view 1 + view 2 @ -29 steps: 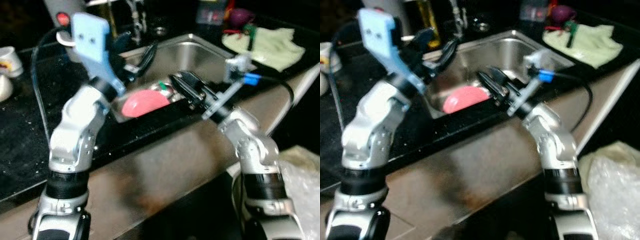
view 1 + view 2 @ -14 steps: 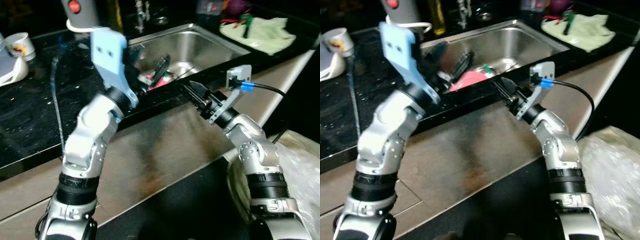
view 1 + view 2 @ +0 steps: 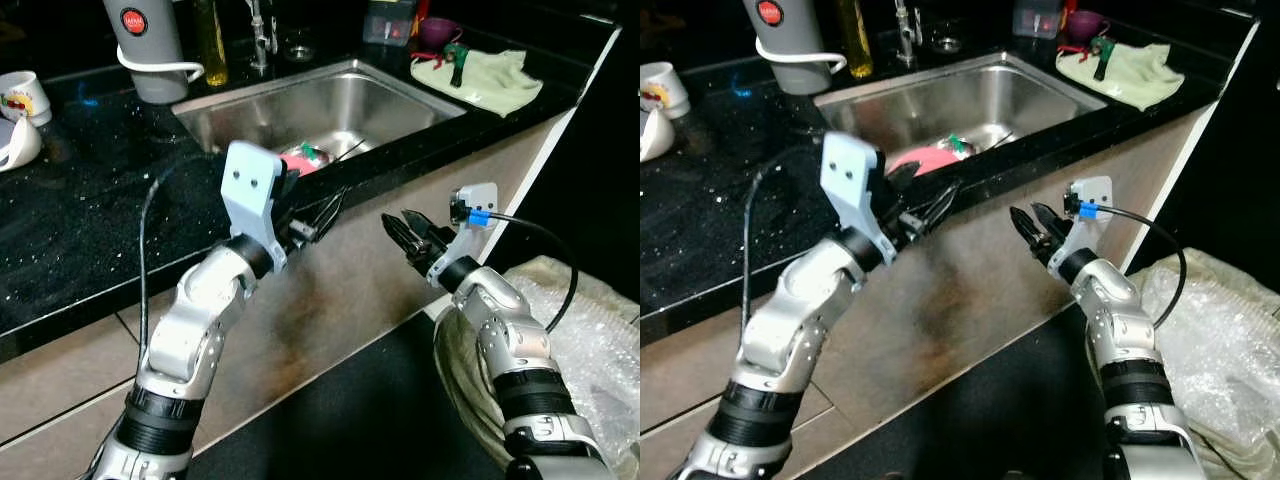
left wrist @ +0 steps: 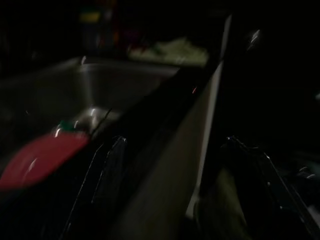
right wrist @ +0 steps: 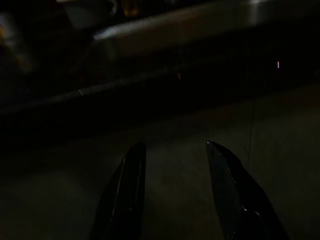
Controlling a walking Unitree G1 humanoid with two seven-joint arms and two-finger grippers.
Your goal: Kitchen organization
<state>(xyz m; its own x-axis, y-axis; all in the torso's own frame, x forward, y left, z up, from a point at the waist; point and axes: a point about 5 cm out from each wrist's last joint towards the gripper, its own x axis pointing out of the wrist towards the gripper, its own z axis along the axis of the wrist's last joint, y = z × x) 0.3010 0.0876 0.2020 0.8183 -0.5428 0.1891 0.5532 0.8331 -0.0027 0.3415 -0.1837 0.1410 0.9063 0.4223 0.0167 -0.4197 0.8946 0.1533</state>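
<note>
A stainless sink [image 3: 385, 88] is set into the black counter [image 3: 100, 200]. In its near corner lies a pink dish [image 3: 303, 161] with a green bit beside it; it is a red blur [image 4: 42, 157] in the left wrist view. My left gripper [image 3: 322, 212] hangs a little above the counter's height, in front of its edge, near that corner of the sink. It is open, its fingers [image 4: 107, 170] spread wide and holding nothing. My right gripper [image 3: 397, 222] is lower and to the right, before the brown cabinet front [image 3: 340, 290]. It is open and empty too, with fingers [image 5: 127, 190] apart.
A grey appliance [image 3: 145, 50], a yellow bottle [image 3: 210, 40] and a tap [image 3: 262, 25] stand behind the sink. A light green cloth [image 3: 485, 80] lies on the counter at right, a cup [image 3: 18, 95] at left. Crumpled clear plastic [image 3: 590, 320] sits on the floor at right.
The view has pulled back from the sink. Both grippers, a second ago over the basin by the pink dish, are now out of it and in front of the cabinet face.
</note>
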